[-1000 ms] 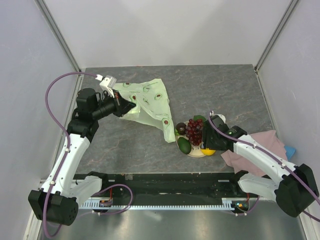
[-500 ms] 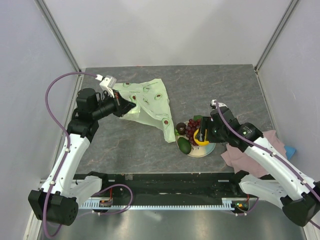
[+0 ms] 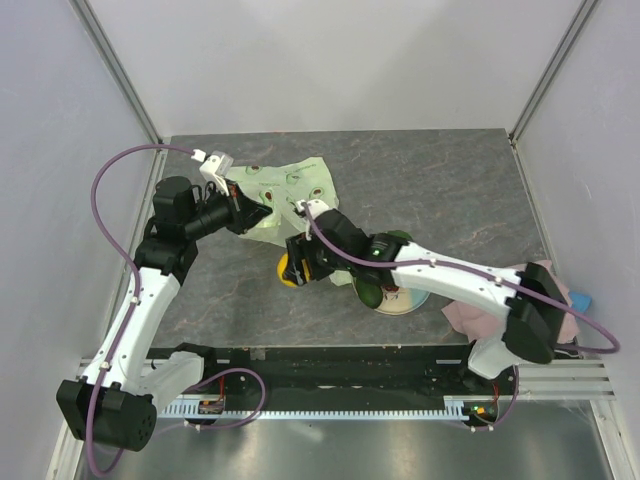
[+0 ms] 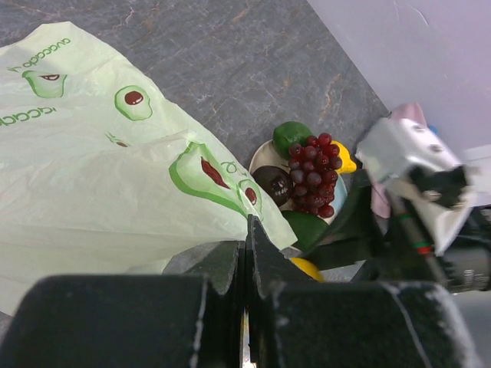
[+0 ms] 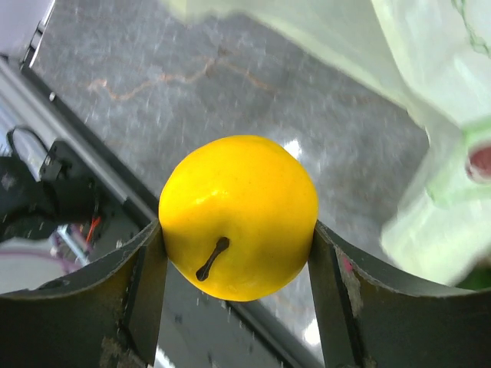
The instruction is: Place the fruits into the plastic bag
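The yellow pear (image 5: 238, 218) is clamped between the fingers of the right gripper (image 3: 298, 268) and held above the table, just beside the lower edge of the plastic bag (image 3: 300, 195), presumably to be dropped inside. The left gripper (image 3: 243, 205) is closed on the bag's edge, apparently to keep it lifted. The bag's opening is not shown in any view. The grape bunch (image 4: 313, 176) and avocados (image 4: 291, 138) lie on the plate (image 3: 405, 303); no orange can be made out.
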`<state>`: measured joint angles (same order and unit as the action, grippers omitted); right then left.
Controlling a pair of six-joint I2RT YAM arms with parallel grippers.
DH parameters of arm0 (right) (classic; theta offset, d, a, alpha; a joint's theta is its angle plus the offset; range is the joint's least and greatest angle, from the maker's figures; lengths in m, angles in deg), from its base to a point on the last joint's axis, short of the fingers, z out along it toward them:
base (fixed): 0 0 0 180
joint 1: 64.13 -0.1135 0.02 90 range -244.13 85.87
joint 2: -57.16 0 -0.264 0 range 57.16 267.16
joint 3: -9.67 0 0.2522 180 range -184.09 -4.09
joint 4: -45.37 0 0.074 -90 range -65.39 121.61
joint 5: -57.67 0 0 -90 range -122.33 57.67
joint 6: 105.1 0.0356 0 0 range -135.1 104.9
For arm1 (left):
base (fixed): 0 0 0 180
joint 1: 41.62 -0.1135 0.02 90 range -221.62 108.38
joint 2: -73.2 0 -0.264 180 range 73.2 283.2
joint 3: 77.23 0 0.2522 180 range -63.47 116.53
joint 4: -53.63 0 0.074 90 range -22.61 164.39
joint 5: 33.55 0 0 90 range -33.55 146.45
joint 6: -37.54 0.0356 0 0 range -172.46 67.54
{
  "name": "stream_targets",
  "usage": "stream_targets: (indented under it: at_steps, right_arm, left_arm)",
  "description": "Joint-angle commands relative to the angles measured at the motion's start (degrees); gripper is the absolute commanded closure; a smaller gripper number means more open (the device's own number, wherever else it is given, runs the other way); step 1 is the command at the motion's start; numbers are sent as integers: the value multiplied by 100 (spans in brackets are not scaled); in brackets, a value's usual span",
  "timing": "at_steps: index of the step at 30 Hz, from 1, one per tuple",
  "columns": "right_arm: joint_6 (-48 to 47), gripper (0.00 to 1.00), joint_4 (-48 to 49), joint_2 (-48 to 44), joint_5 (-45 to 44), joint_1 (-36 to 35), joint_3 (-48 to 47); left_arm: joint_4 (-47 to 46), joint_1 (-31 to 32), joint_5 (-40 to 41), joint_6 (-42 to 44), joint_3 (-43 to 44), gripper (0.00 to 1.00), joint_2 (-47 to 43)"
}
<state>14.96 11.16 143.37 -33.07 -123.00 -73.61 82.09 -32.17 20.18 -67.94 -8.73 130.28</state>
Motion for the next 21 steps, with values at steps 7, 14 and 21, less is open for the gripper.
stream_targets:
  at_steps: [7,14,21]
  right_arm:
    - [61,80,630,1126,-681,305,-800]
    - [-62,83,866,1099,-1236,798,-844]
    - [-115,85,1727,1573,-1175,1281,-1213]
  left_arm:
    - [-73,-14,-126,221,-16,98,-92]
    - [-90,-14,-222,213,-25,98,-83]
    - [-687,39,-1784,55,-121,98,-13]
